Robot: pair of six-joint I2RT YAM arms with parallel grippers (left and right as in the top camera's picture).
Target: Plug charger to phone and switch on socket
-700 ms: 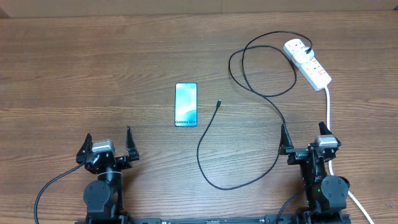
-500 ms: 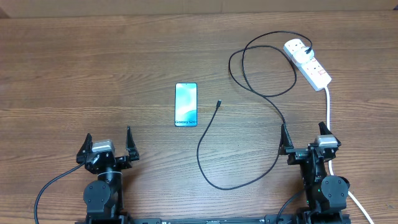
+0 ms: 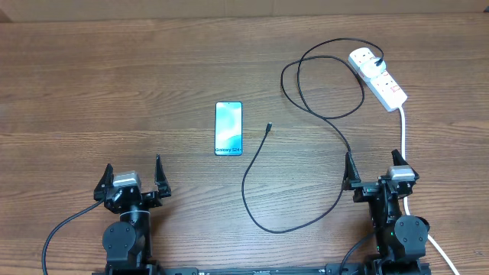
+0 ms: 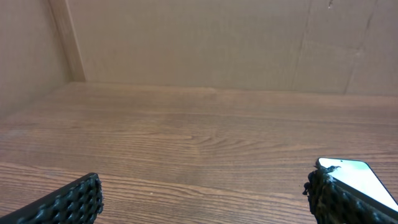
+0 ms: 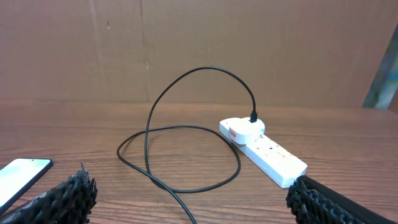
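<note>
A few things could go wrong from here, I think. The tip (image 3: 269, 127) of the charger (image 3: 245, 182) is very small and lies flat on the table (image 3: 114, 76). My fingers could slip off it or pinch it crooked, and then it would not go into the phone (image 3: 228, 128).

The phone lies loose, just left of the tip and not touching it. If I push the tip in with only 1 pincer, the phone could slide away.

The charger makes big loops between the tip and the socket (image 3: 380, 76). If I pull too hard, a loop could catch on my right arm. The pull could also drag the socket or tug the plug (image 5: 253, 117) loose. The plug looks like it already sits in the far end of the socket.

The socket's thick white cord (image 3: 403, 134) runs right beside my right pincer (image 3: 373, 164), so I could bump it when I reach. I can't make out a switch on the socket, so I could press the wrong spot.

My left pincer (image 3: 132, 169) is open as wide as it goes. It holds nothing and touches nothing, and it is well apart from the phone. My right pincer is wide open too, with nothing in it. The socket is far ahead of it, at the far right of the table.
</note>
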